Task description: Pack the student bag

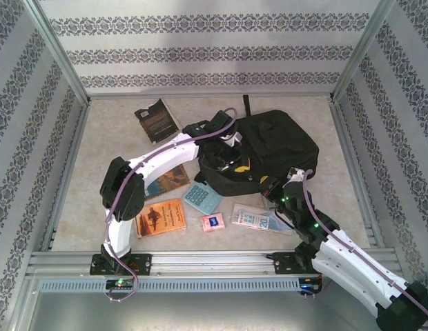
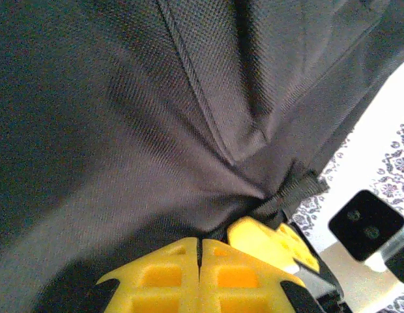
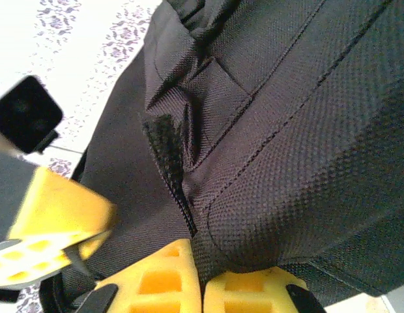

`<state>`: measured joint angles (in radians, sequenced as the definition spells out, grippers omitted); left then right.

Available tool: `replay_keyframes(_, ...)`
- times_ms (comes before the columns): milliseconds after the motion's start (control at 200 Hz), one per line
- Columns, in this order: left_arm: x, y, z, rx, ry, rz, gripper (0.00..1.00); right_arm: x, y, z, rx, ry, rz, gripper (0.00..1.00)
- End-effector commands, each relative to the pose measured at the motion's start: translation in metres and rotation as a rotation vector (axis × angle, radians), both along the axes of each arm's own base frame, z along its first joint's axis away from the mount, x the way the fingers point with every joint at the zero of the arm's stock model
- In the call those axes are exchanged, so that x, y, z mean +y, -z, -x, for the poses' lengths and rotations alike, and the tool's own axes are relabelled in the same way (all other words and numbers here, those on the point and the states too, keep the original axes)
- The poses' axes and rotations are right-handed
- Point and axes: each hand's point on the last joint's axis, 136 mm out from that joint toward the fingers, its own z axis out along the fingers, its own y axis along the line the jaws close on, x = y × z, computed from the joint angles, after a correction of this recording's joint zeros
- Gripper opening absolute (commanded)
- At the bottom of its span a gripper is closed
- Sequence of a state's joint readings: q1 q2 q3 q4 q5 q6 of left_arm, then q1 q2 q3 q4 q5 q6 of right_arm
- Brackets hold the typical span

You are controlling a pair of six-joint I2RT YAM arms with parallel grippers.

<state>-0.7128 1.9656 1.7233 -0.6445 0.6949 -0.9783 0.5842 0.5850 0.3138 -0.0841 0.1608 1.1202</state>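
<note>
both jaws pinch the bag [image 1: 286, 141]: left gripper [image 2: 199, 246] well in from its left edge, right gripper [image 3: 201, 253] at its near edge, close together.

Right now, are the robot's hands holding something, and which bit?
Yes, both pinch the student bag: the left gripper a fabric fold beside a webbing strap, the right gripper the fabric by a stitched seam.
</note>
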Motion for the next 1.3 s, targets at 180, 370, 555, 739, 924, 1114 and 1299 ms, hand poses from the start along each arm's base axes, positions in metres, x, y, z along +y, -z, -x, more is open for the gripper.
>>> replay_keyframes(180, 0.047, -0.027, -0.011, -0.154, -0.029, -0.108, 0.0, -0.023, 0.0, -0.009, 0.085, 0.091, 0.051, 0.0)
replay_keyframes(370, 0.072, -0.034, -0.018, -0.204, -0.058, -0.15, 0.0, -0.025, 0.004, -0.017, 0.159, 0.038, 0.05, 0.0)
replay_keyframes(555, 0.092, -0.046, -0.03, -0.275, -0.085, -0.185, 0.0, -0.019, 0.004, -0.034, 0.258, -0.07, 0.035, 0.0)
replay_keyframes(739, 0.09, -0.055, -0.038, -0.32, -0.081, -0.171, 0.0, -0.015, -0.006, -0.059, 0.296, -0.179, 0.028, 0.0)
replay_keyframes(924, 0.076, -0.07, -0.039, -0.363, -0.064, -0.128, 0.0, 0.003, -0.022, -0.092, 0.291, -0.305, 0.047, 0.01)
replay_keyframes(1114, 0.051, -0.065, -0.046, -0.386, -0.056, -0.095, 0.0, -0.001, -0.028, -0.133, 0.311, -0.273, 0.051, 0.21)
replay_keyframes(1299, 0.021, -0.068, -0.078, -0.405, -0.098, -0.024, 0.0, -0.028, -0.035, -0.141, 0.433, -0.152, 0.168, 0.4)
